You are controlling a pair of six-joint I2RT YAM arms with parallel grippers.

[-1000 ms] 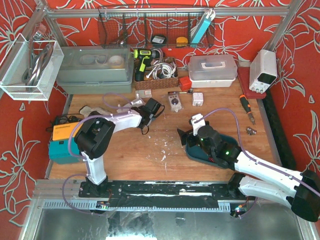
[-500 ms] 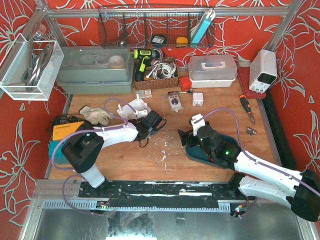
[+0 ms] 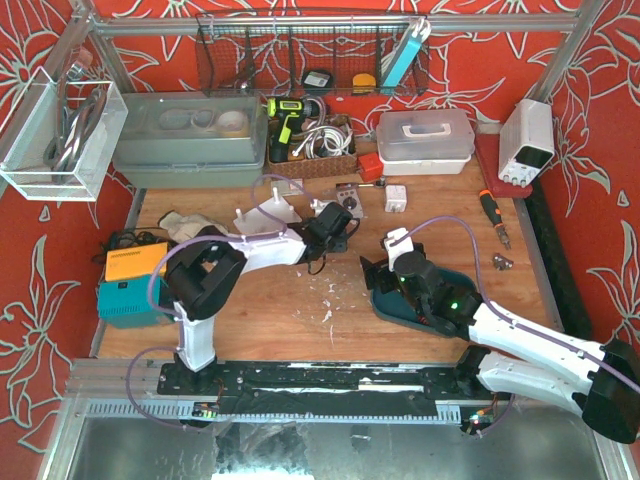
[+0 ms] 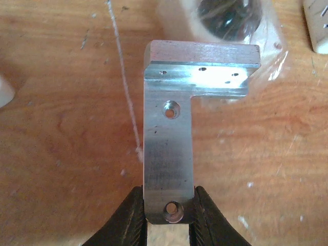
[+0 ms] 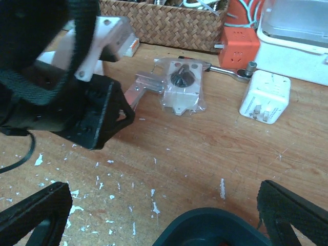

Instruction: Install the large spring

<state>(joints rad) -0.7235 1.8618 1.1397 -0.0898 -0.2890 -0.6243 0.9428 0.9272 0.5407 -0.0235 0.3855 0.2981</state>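
The wooden surface (image 3: 300,300) is crowded along its upper edge, while the middle is mostly bare wood. Over the last second the left arm (image 3: 255,245) has swung from left of centre towards the middle of the frame. The right arm (image 3: 520,335) has not budged, its tool (image 5: 164,212) spread wide over the teal tray (image 3: 385,305) and holding nothing. The left tool (image 4: 168,211) is clamped on the lower end of an L-shaped aluminium bracket (image 4: 166,148), whose top now sits just beside a clear bagged part (image 5: 182,84). I'd say the bracket is being brought into place as the mount. I can't pick out the large spring anywhere, so fitting it looks some way off.
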